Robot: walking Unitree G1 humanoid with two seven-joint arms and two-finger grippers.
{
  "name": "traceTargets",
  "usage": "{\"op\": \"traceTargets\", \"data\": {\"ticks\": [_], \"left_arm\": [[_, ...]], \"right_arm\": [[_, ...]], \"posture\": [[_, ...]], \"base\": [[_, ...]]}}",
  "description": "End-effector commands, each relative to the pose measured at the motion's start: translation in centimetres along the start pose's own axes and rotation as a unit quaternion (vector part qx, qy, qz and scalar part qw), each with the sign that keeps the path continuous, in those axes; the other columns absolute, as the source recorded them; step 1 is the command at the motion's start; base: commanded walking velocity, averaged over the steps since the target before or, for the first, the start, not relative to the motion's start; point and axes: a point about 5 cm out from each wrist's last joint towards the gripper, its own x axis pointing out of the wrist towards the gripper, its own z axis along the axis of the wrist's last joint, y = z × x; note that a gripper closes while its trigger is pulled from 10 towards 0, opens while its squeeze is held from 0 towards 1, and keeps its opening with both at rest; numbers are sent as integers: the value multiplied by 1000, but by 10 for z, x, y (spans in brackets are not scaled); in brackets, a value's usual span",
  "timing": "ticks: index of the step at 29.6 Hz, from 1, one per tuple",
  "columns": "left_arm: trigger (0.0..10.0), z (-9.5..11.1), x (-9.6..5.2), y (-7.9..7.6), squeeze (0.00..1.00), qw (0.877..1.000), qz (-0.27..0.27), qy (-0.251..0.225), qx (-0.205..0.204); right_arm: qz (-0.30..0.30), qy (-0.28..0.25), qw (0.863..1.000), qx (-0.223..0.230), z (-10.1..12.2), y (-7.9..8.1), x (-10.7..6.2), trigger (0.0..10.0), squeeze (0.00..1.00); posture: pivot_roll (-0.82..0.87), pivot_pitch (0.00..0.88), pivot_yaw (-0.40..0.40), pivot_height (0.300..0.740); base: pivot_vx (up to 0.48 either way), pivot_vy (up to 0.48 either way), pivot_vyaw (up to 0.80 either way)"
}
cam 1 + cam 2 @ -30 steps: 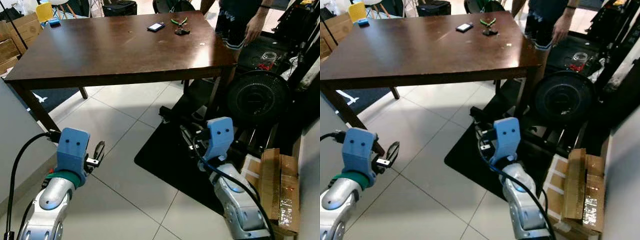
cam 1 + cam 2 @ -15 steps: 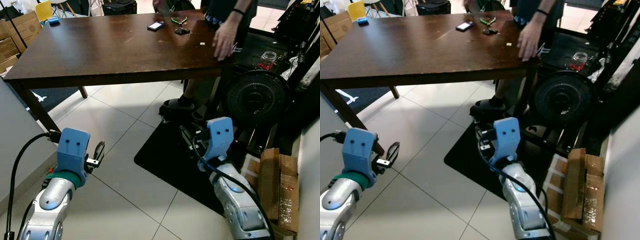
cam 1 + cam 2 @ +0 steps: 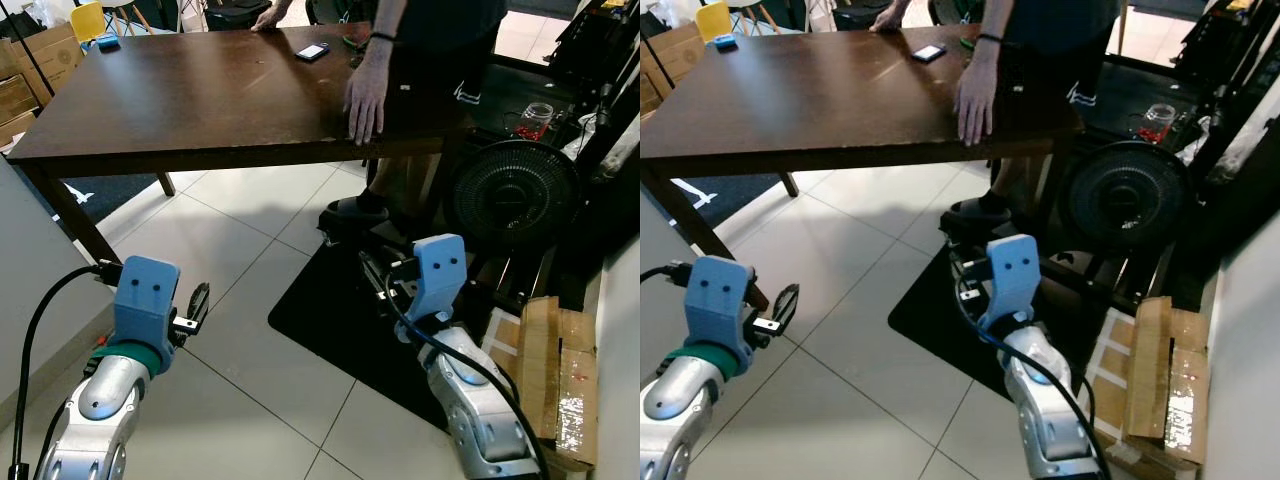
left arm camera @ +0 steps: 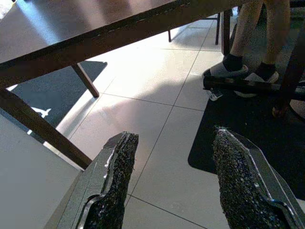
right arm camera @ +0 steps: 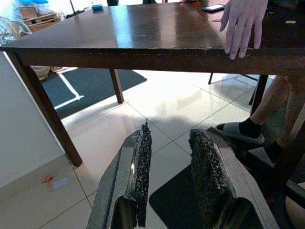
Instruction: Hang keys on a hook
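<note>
A dark wooden table (image 3: 200, 100) stands ahead of me, with a black phone (image 3: 312, 51) on its far side. A person stands at its right corner, one hand (image 3: 365, 95) flat on the near edge and the other hand (image 3: 270, 15) on the far edge. That forearm covers the spot just right of the phone, so I cannot make out any keys there. My left gripper (image 3: 197, 303) is held level in front of the table, a little above its top, open and empty, with wide-spread fingers (image 4: 119, 167). My right gripper (image 3: 378, 272) is also above table height, over a black mat (image 3: 330, 310), open and empty (image 5: 170, 131).
A black floor fan (image 3: 515, 195) stands right of the table leg, with a folded cardboard box (image 3: 555, 370) nearer me. The person's feet (image 4: 238, 71) rest on the mat under the table corner. A pale wall panel (image 3: 30, 280) runs along my left. Cardboard boxes (image 3: 40, 60) sit far left.
The person has stepped in at the table's right corner; the hand slid left along the near edge and a second hand now rests on the far edge. Both grippers stayed put.
</note>
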Motion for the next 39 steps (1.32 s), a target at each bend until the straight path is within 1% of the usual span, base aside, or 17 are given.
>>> {"op": "traceTargets", "data": {"ticks": [1,39], "left_arm": [[10000,-4,-3,3,0,1000,3,12,5],[10000,-3,-1,3,0,1000,4,10,4]], "right_arm": [[2,6,1000,8,-3,2,-2,10000,0],[1,5,1000,7,-2,1,-1,10000,0]], "posture": [[-62,70,124,740],[-63,70,123,740]], "base": [[0,0,0],[0,0,0]]}}
